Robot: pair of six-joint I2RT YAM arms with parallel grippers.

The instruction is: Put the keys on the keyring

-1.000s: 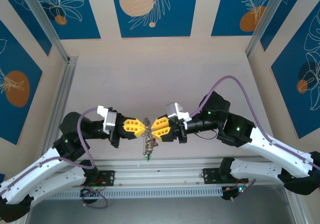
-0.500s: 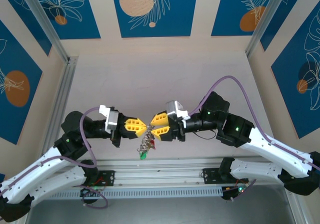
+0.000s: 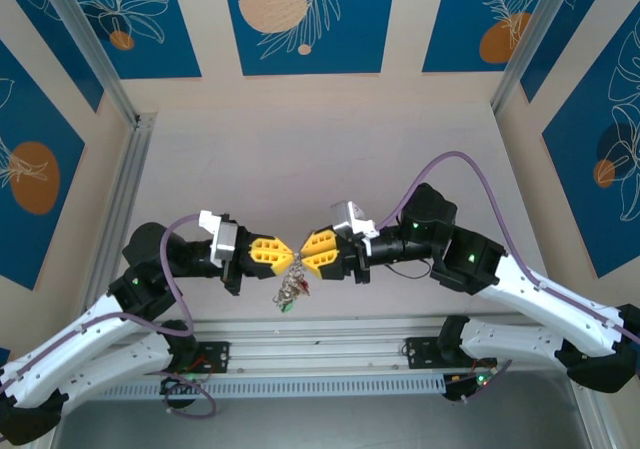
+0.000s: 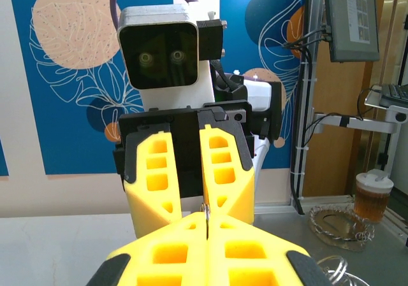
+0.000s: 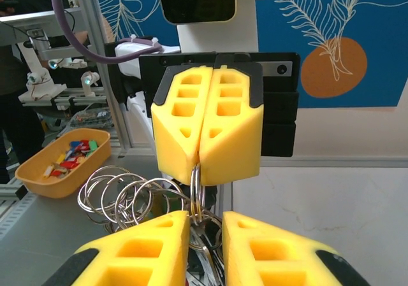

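Left gripper (image 4: 206, 228) pinches the thin wire keyring (image 5: 197, 193) between yellow, hollow-celled jaws. The right gripper (image 5: 204, 221) has its jaws slightly apart around it. Keys (image 3: 291, 294) dangle below, blurred.

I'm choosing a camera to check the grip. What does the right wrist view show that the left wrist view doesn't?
Right wrist view: the left gripper head-on, shut on the keyring, a cluster of wire rings, an orange tray of coloured bits. Left wrist view: the right gripper head-on, a drink cup, a monitor. Both: yellow fingers facing tip to tip at the keyring's wire.

Keys (image 3: 292, 291) — dangling cluster, too small to separate.
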